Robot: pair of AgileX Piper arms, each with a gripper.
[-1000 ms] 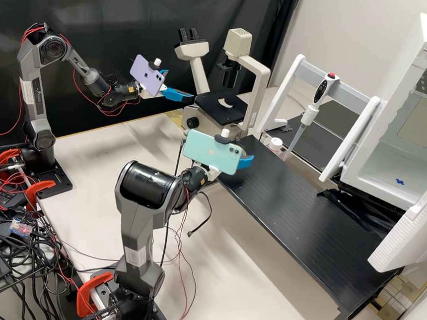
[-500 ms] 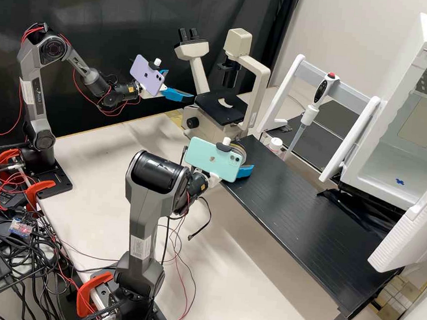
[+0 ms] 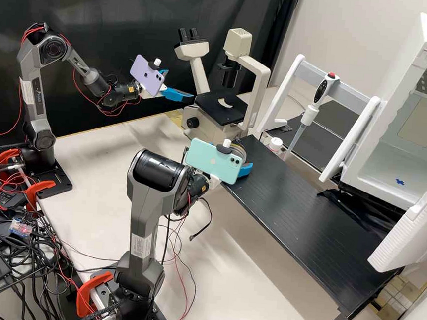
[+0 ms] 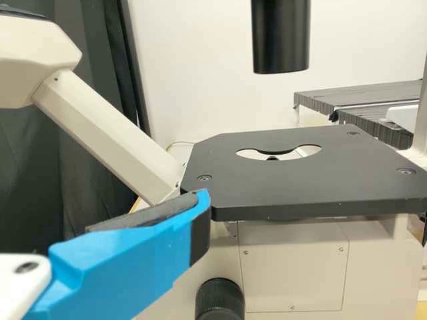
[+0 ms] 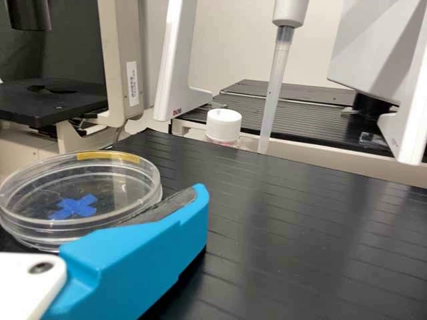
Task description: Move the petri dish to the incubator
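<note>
Spread wide, my right pincer (image 3: 245,167) has one blue finger (image 5: 140,267) alongside the petri dish (image 5: 83,193), which sits at my eleven o'clock in the high view, at the end of the black bench (image 5: 300,233). Whether the pad touches its clear wall, I can't tell. If one side meets it first as I close, I could shove it askew; if I catch only the rim, the lid might lift or the dish slip. Between one and two o'clock stand the white-capped bottle (image 5: 223,127) and, beyond, the pipette (image 3: 309,113); a low, wide swing could clip either. Farthest, toward three, the incubator (image 3: 370,188) gapes; its open door (image 3: 410,217) could snag my wrist if I come in crooked.
</note>
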